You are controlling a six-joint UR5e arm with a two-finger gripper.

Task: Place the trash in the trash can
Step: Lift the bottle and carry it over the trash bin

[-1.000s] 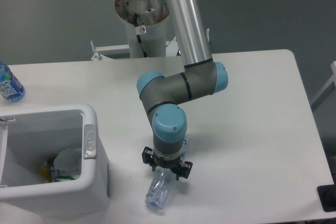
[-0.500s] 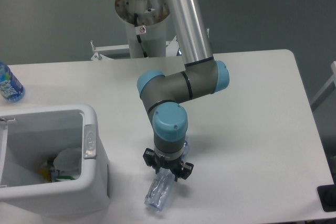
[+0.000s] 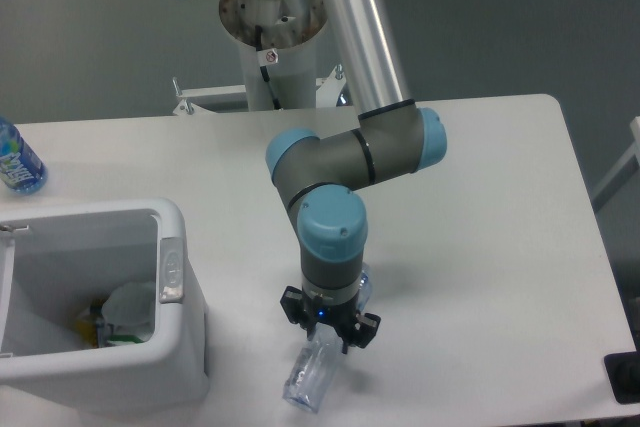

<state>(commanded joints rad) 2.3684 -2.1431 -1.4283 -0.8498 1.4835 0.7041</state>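
So from the one fixed camera: there's an uncrushed water bottle [image 3: 17, 161] with a blue label way over at the left edge of the table [image 3: 480, 207], well clear of everything, and the arm's base post sits at the top centre behind the table. The trash can [image 3: 176, 247] fills the lower left, open top, grey oval latch facing right, and the crumpled white sheet [image 3: 130, 309] is already lying inside it next to some yellowish-green scrap. The crushed clear bottle [image 3: 309, 384] is at bottom centre, tilted, very near the table's front edge. The gripper [image 3: 329, 332] points straight down, fingers clamped around the bottle's middle. There's bare table between the bottle and the can's right wall, and lots more off to the right.
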